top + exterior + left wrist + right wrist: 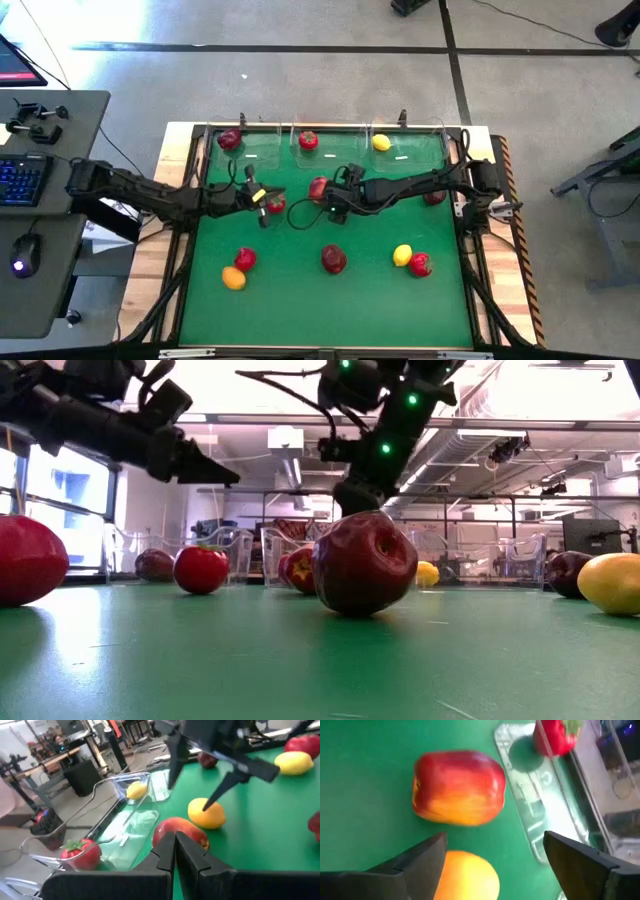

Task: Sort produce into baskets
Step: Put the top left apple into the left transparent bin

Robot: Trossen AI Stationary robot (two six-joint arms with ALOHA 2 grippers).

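Observation:
Three clear baskets stand along the far edge: the left (245, 150) holds a dark red apple (229, 139), the middle (325, 150) a green-topped red fruit (308, 140), the right (410, 150) a lemon (381, 142). My right gripper (492, 845) is open at mid-table, its fingers on either side of a yellow-orange fruit (465, 877). A red-orange apple (457, 787) lies just beyond it on the mat. My left gripper (175, 840) is shut and empty, raised above the mat (225, 475), beside a green-topped red fruit (275, 204). My right gripper comes at the yellow-orange fruit (206, 813) from above, one finger reaching down toward its top. I cannot tell whether the fingers touch it. The fruit rests on the mat.
On the near half of the green mat (300, 300) lie a red fruit (245, 258), an orange one (233, 278), a dark red apple (334, 259), a lemon (402, 255) and a red fruit (420, 264). A dark red fruit (433, 197) lies by the right arm.

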